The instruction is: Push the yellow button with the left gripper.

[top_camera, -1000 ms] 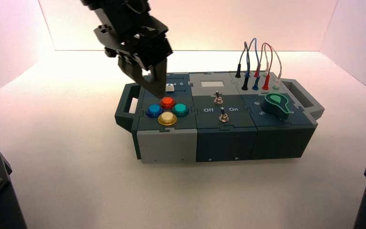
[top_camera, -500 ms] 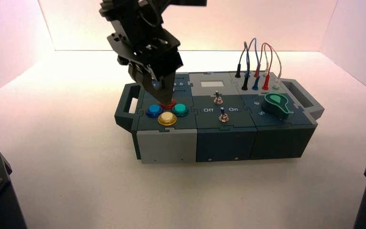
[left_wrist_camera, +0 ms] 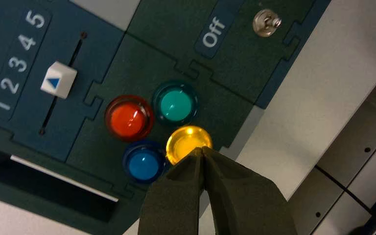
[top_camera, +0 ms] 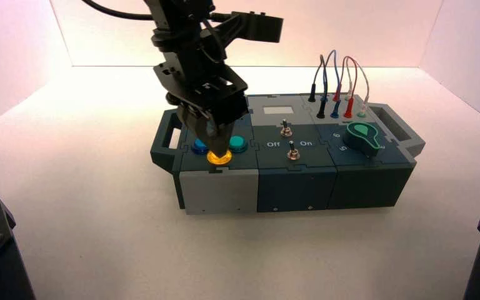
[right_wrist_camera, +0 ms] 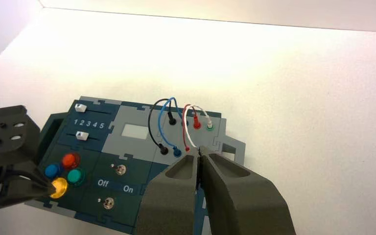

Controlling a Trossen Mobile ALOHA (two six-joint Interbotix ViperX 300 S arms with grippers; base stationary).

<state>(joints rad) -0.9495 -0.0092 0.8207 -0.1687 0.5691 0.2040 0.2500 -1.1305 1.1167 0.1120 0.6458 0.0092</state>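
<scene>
Amber-yellow button, front of the button cluster on box's left end, met by left gripper w/ fingers pressed together; press step underway, next needed lift away.

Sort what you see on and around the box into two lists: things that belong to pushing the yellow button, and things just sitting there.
Belongs to the job:
- yellow button
- left end effector, shut, its tip at the yellow button

Just sitting there:
- red button
- green button
- blue button
- white slider
- green knob
- right end effector, shut, held away above the box
</scene>
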